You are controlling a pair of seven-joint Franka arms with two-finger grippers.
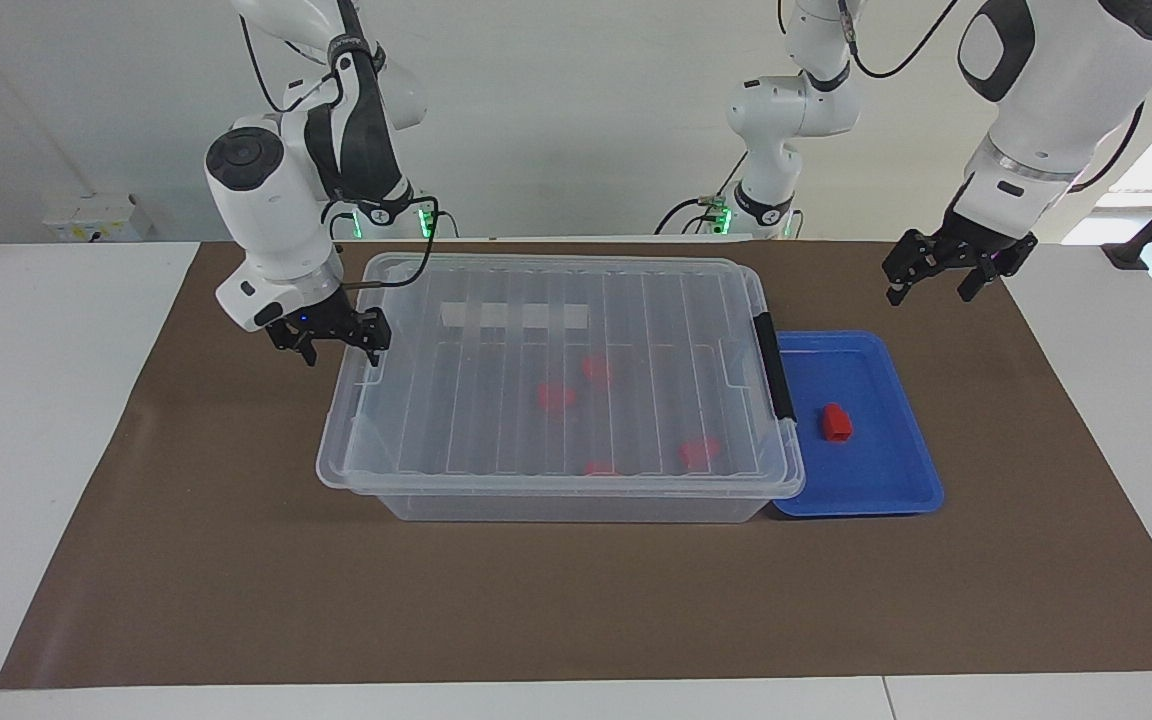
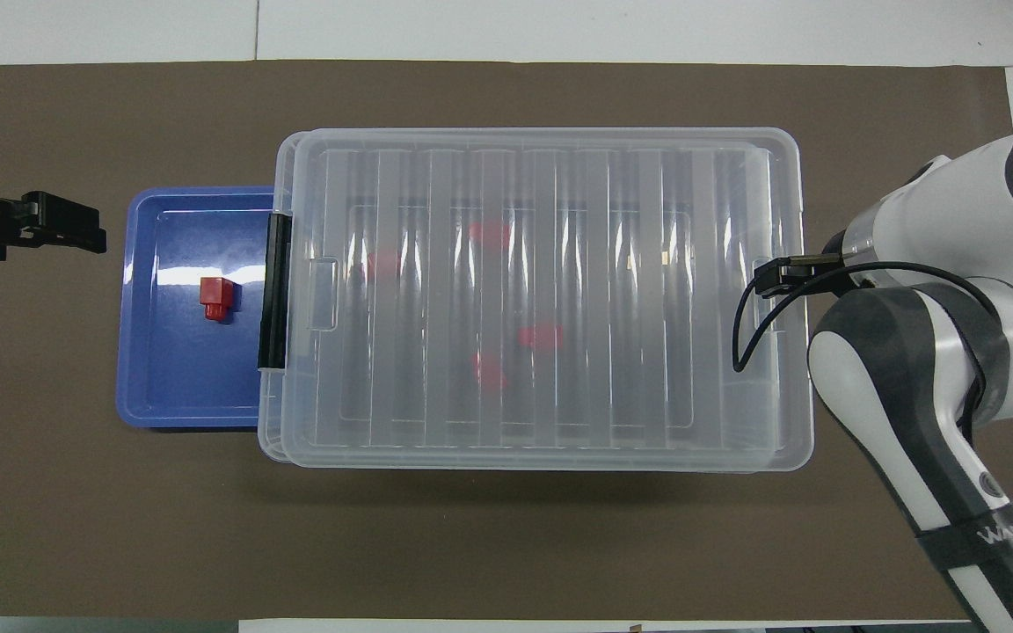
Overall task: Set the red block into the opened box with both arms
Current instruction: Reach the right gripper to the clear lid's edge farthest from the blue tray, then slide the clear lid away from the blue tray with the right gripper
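Small red plastic block (image 1: 836, 422) lies in the shallow blue tray (image 1: 896, 480).
Left gripper (image 1: 946, 275), fingers apart, hangs well away from it; right gripper (image 1: 328, 342), fingers apart, is at the big clear lidded box (image 1: 556, 480).

The white bench (image 1: 36, 420) carries a brown mat (image 1: 556, 600) that covers most of its top. On the mat stands the box (image 1: 556, 505), lid closed, about the middle. Just beside it, toward the left arm's end, lies a shallow blue tray (image 1: 886, 480), its edge tucked under the box's lid rim.
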